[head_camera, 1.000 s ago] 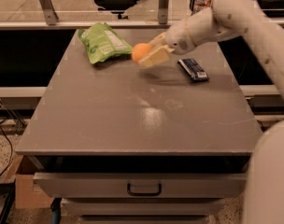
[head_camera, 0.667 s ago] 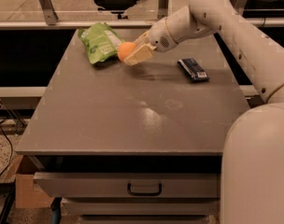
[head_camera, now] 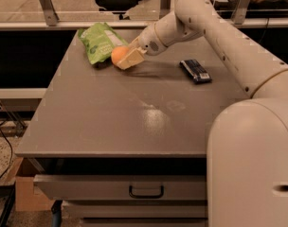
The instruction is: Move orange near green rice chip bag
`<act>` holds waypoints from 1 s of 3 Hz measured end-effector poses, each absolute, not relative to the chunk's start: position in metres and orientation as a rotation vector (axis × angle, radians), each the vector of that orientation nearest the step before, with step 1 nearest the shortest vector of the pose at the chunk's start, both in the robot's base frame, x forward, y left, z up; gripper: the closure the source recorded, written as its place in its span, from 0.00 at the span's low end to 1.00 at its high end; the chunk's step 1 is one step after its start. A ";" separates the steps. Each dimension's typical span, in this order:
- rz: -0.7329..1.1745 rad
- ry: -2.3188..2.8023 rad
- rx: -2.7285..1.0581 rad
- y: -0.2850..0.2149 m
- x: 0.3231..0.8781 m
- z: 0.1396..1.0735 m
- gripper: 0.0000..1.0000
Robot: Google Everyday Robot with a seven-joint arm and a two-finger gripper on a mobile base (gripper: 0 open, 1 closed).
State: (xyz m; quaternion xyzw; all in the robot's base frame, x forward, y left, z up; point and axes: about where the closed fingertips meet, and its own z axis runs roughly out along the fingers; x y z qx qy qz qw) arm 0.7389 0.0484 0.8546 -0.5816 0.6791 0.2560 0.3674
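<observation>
The task was judged to be nearly finished. The small, round, bright-coloured orange [head_camera: 116, 55] was found at the far side of the flat grey table [head_camera: 111, 122], just beside the puffy, crinkled green rice chip bag [head_camera: 97, 41] with a white label patch, at the bag's right lower edge. Whether the two were touching could not be told. The orange was being released by the pale two-finger gripper [head_camera: 126, 59] at the end of the white arm, whose fingers were opening around the fruit from the right side. The fruit was already resting on the table surface. What was left, as it was judged, was only for the arm to be taken away without the fruit being rolled off. One orange, one green bag and one gripper were counted. One flat dark blue wrapped bar [head_camera: 195, 71] was also counted, lying well apart to the right, and it was not needed.
</observation>
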 end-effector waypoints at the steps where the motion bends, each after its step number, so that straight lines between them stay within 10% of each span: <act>1: 0.646 1.748 -1.504 0.051 0.742 0.851 0.25; 2: 0.622 1.749 -1.487 0.047 0.744 0.857 0.00; 3: 0.609 1.745 -1.457 0.041 0.745 0.866 0.00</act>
